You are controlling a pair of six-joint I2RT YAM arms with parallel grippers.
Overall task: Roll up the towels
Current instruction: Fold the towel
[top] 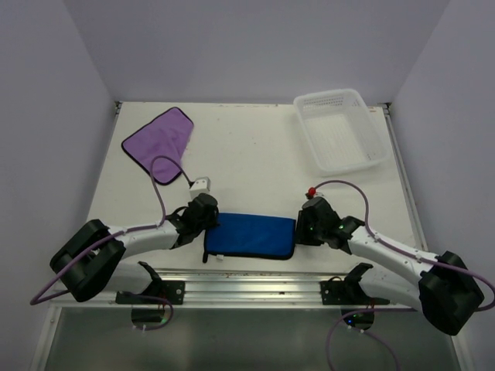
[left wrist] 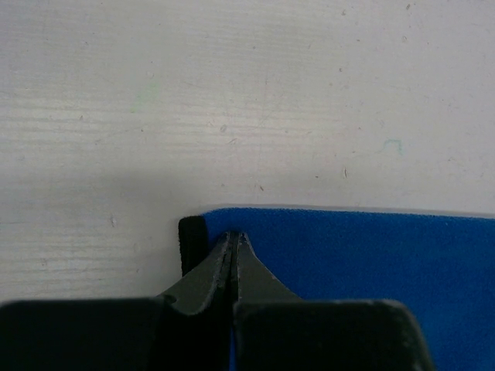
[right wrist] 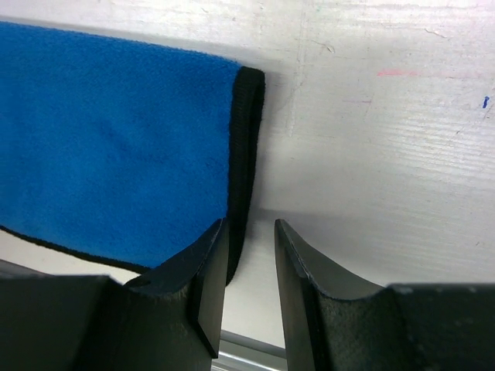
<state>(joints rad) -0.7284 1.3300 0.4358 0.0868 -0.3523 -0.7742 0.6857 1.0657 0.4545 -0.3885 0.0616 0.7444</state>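
A bright blue towel, folded into a long strip with black hems, lies near the table's front edge. My left gripper is at its left end. In the left wrist view that gripper is shut, its tips resting on the blue towel just inside the black hem; I see no cloth between them. My right gripper is at the right end. In the right wrist view it is open, one finger over the blue towel beside its hem, the other over bare table. The purple towel lies flat at the far left.
A white perforated basket stands at the far right corner. A small white block sits on my left wrist. The metal rail runs along the table's near edge just below the blue towel.
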